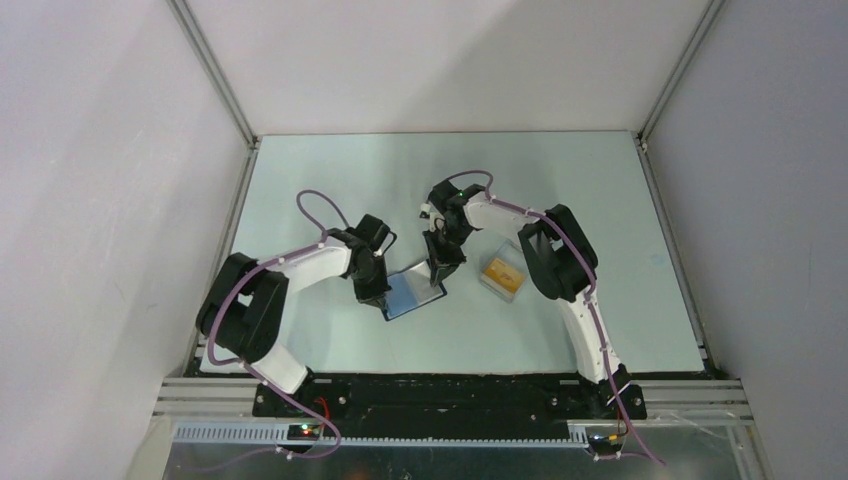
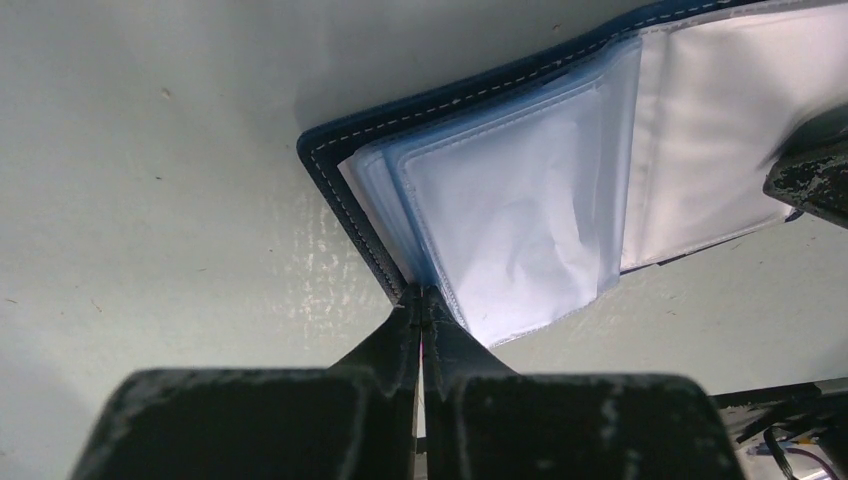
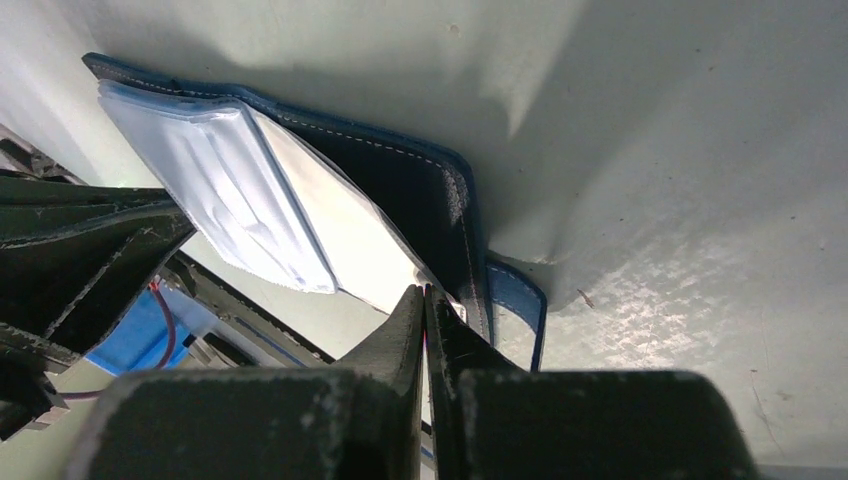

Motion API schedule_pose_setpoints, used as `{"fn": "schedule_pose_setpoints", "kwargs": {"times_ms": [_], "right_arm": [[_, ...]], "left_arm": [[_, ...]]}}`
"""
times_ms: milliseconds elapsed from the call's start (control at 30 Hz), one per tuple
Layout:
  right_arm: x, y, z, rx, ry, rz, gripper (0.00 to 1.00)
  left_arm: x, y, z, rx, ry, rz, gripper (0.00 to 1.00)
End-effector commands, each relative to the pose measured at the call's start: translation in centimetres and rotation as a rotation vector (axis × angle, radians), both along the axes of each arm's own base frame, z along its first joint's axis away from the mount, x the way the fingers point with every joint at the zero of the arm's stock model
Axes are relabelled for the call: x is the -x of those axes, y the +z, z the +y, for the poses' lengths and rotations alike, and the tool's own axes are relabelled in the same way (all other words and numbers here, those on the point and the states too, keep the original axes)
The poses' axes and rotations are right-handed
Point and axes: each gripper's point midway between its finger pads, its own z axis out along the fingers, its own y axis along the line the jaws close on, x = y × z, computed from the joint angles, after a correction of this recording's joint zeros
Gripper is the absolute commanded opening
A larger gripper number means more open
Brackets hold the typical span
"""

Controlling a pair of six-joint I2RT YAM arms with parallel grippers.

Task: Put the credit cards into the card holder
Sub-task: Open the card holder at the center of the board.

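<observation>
Card holder (image 1: 405, 296) is laid open at the centre of the bench (image 1: 330, 190), clear sleeves up. Left tool (image 2: 421, 300) is seen pressed together, tips at the holder's left edge. Right tool (image 3: 425, 300) is pressed together at the opposite edge, beside the clasp tab. Whether a sleeve is pinched cannot be told. Clear case (image 1: 487, 281) is set just right of the holder, with credit cards (image 1: 501, 269) inside it.

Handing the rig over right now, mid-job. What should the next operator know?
The left gripper is shut, tips at the edge of the open card holder; a pinch cannot be confirmed.
The right gripper is shut at the opposite edge.
The credit cards sit in the clear case on the table, right of the holder.
Done: holder open.
Left: all cards; the sleeves look empty.
</observation>
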Motion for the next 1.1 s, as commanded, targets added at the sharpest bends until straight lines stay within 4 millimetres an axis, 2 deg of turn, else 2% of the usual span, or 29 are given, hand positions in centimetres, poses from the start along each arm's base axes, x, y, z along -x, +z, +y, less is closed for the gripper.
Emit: {"fn": "schedule_pose_setpoints", "kwargs": {"times_ms": [0, 100, 233, 300, 367, 433, 500, 633, 700, 767, 900, 1000, 1067], "right_arm": [[-1.0, -2.3, -3.2, 0.110, -0.007, -0.043, 0.06], [-1.4, -0.5, -2.8, 0.066, -0.005, -0.060, 0.08], [-1.5, 3.9, -1.6, -0.045, 0.008, -0.109, 0.13], [-1.7, 6.5, -1.2, -0.093, 0.008, -0.153, 0.20], [-2.0, 9.2, -1.2, -0.135, 0.000, -0.201, 0.33], [-2.3, 12.4, -1.3, -0.190, -0.018, -0.249, 0.38], [-2.5, 14.5, -1.8, -0.232, -0.036, -0.275, 0.42], [-3.2, 16.9, -4.1, -0.248, -0.087, -0.318, 0.49], [-3.6, 17.0, -5.8, -0.229, -0.121, -0.325, 0.51], [-4.5, 16.4, -8.4, -0.195, -0.179, -0.317, 0.52], [-4.9, 13.6, -12.8, -0.098, -0.270, -0.267, 0.52], [-5.2, 12.4, -15.0, -0.061, -0.345, -0.247, 0.52], [-5.2, 11.2, -16.1, -0.033, -0.386, -0.221, 0.52]], "left_arm": [[0.4, -1.2, 1.1, -0.060, 0.004, 0.008, 0.00], [0.3, -1.1, 1.2, -0.063, 0.004, 0.003, 0.00], [0.1, -0.8, 1.2, -0.062, -0.001, -0.013, 0.00], [-0.3, -0.3, 1.0, -0.055, -0.005, -0.035, 0.01], [-0.8, 0.5, 0.8, -0.045, -0.008, -0.064, 0.02], [-1.5, 1.5, 0.4, -0.026, -0.013, -0.102, 0.04], [-2.0, 2.4, -0.3, -0.002, -0.027, -0.119, 0.05], [-2.8, 4.0, -1.2, 0.024, -0.039, -0.151, 0.09], [-3.3, 5.1, -1.7, 0.042, -0.046, -0.176, 0.12], [-3.7, 6.2, -2.2, 0.060, -0.051, -0.200, 0.17], [-4.6, 8.1, -3.1, 0.092, -0.058, -0.243, 0.25], [-4.9, 8.4, -3.5, 0.102, -0.058, -0.241, 0.27], [-5.2, 7.5, -3.6, 0.087, -0.057, -0.213, 0.27]]}}
